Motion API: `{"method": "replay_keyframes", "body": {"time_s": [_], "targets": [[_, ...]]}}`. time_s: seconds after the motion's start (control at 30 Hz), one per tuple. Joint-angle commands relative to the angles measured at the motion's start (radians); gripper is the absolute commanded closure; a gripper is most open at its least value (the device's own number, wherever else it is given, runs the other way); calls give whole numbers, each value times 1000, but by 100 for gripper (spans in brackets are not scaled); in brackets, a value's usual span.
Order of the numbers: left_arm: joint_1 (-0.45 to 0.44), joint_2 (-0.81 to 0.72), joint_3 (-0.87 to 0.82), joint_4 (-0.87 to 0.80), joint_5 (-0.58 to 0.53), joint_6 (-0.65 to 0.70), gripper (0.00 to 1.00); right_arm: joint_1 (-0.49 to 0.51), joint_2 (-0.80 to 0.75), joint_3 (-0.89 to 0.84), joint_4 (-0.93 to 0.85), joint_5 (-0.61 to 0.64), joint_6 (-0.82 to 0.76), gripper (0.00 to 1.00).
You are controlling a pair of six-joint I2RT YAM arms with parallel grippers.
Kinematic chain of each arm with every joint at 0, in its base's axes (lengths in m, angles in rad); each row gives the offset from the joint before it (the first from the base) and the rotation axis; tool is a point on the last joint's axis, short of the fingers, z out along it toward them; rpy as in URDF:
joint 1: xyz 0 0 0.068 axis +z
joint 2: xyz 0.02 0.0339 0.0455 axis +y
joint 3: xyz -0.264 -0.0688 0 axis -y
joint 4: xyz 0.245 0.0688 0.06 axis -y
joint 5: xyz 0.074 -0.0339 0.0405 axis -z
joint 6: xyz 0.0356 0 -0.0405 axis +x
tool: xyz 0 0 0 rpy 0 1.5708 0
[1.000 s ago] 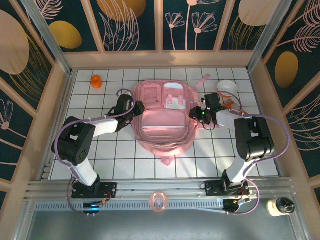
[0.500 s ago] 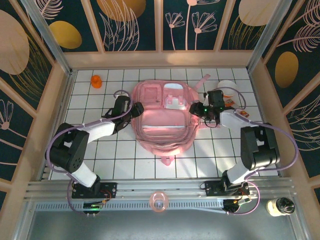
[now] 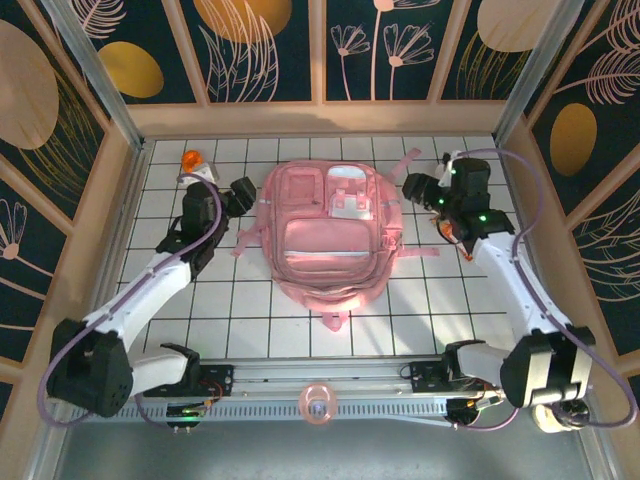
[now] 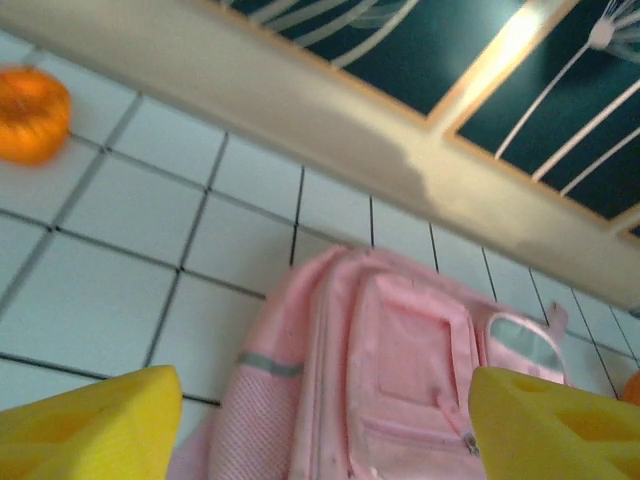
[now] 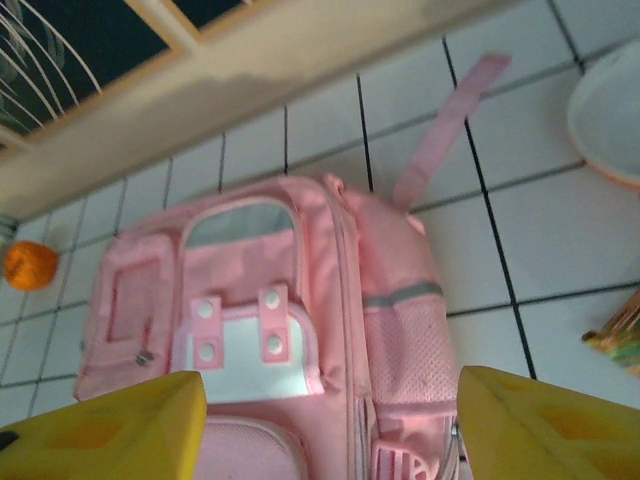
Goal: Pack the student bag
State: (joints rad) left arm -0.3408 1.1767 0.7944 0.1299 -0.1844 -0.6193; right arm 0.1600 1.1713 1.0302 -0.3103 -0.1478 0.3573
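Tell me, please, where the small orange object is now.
In the top view the small orange object lies at the far left of the white tiled table, near the back wall, to the left of the pink student bag.

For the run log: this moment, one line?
left gripper open, empty | right gripper open, empty | student bag flat between them

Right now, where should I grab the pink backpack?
The loose strap at the far right corner of the student bag: it lies flat on the table, clear of the body. Come down from the right with the right gripper, open nearby.
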Motion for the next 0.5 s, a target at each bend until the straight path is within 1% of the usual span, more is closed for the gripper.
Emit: {"method": "replay_keyframes", "body": {"time_s": [0.0,0.03,0.07,0.1,0.13,0.27,0.37,0.47], "targets": [[6,-93,-1,-37,-123,82,18,-16,-76,61,-64,61,-49,30],[8,-120,-5,-32,-143,100,16,-19,-94,71,-68,67,-53,29],[9,-148,-9,-28,-164,120,15,-21,-116,83,-73,73,-59,25],[9,-176,-13,-19,-183,147,13,-22,-132,93,-75,81,-66,11],[9,-202,-20,-11,-202,167,11,-23,-149,101,-76,89,-71,1],[10,-310,-72,54,-286,274,1,-25,-223,113,-61,127,-92,1],[9,-386,-140,131,-335,364,1,-26,-289,74,-12,160,-113,1],[10,-448,-232,233,-359,463,1,-26,-363,-6,68,217,-131,1]]}}
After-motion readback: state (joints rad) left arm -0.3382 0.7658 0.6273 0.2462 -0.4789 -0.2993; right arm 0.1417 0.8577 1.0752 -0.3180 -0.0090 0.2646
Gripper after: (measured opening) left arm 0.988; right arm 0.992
